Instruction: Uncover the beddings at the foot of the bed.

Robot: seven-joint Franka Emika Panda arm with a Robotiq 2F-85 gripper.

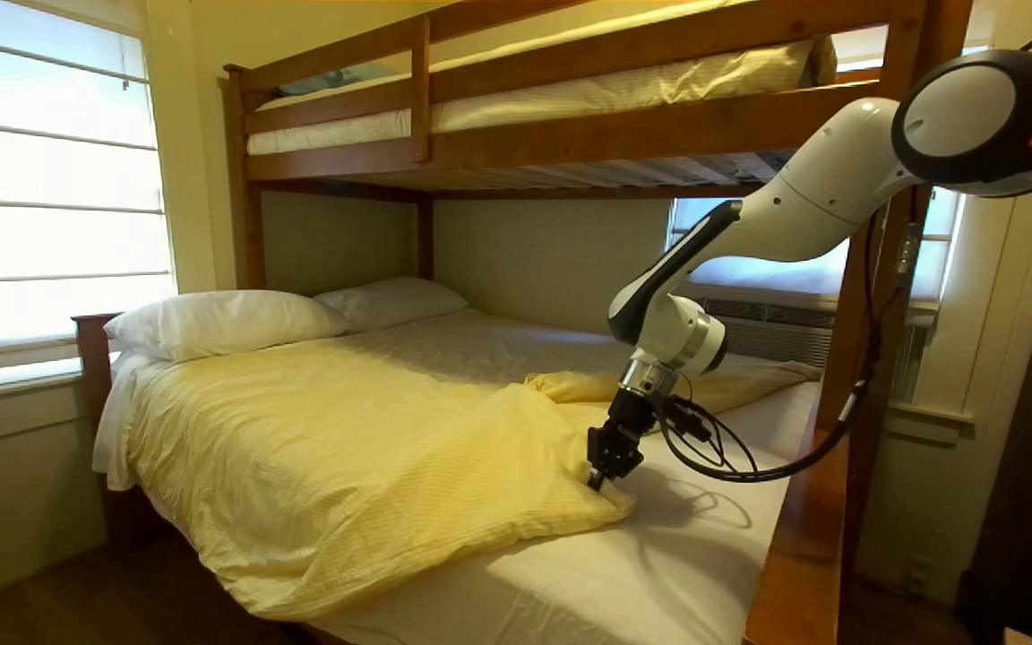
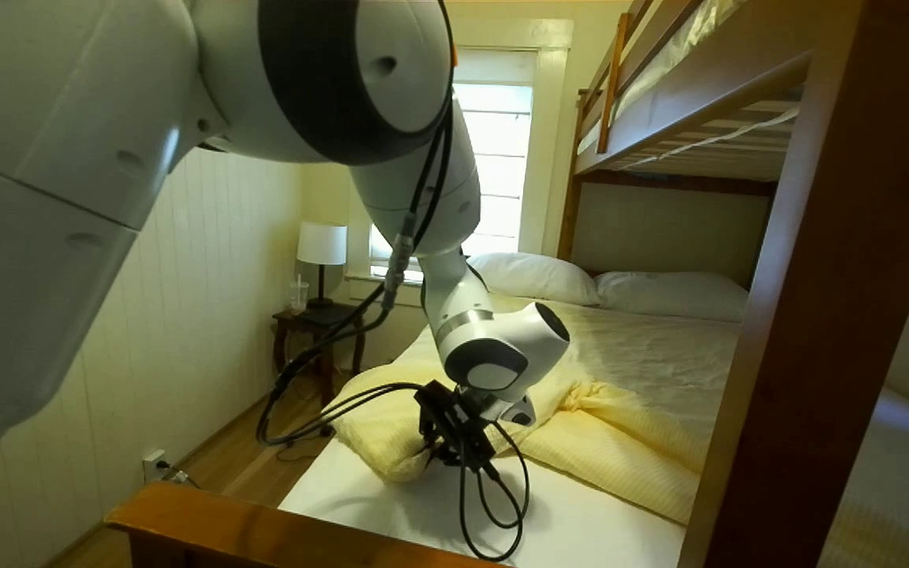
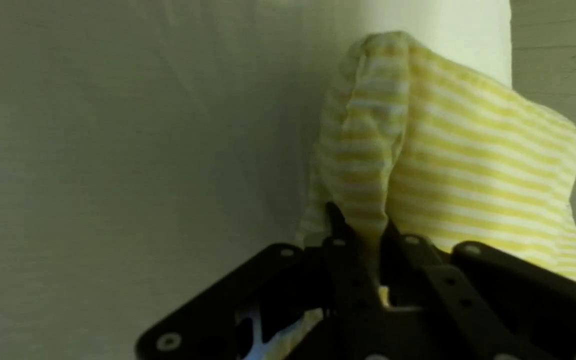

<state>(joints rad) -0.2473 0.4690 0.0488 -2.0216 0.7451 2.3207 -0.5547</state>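
Tool [image 3: 360,225] pinching a fold of the blanket [image 1: 364,448] near the foot of the bed [image 1: 561,582]

Nearest: as the wrist view shows, a narrow ridge of pale yellow, striped cloth rises between the jaws, which stand close together on either side of it; the tool holds the blanket. Such a pinch suits limp fabric, which would probably buckle if merely pushed. In both exterior views the tool points downward, low over the white-sheeted surface [image 2: 581,513], presumably so that the cloth can be drawn along rather than lifted high.

Middle distance: the blanket covers the central part of the bed and drapes over the long side opposite the wall [image 1: 525,242]. White surface shows between the gripped fold and the footboard [image 1: 798,555], so the uncovering appears well advanced here. Toward the wall the blanket bunches into a roll and seems to reach nearer the footboard; that portion likely calls for a further pull toward the head.

Farthest: two white pillows [image 1: 220,322] rest side by side at the head, well apart from the tool, and mark the likely direction of travel. Overhead, the upper bunk [image 1: 570,139] limits headroom, a plausible reason for the low reach of the arm [image 1: 812,197].
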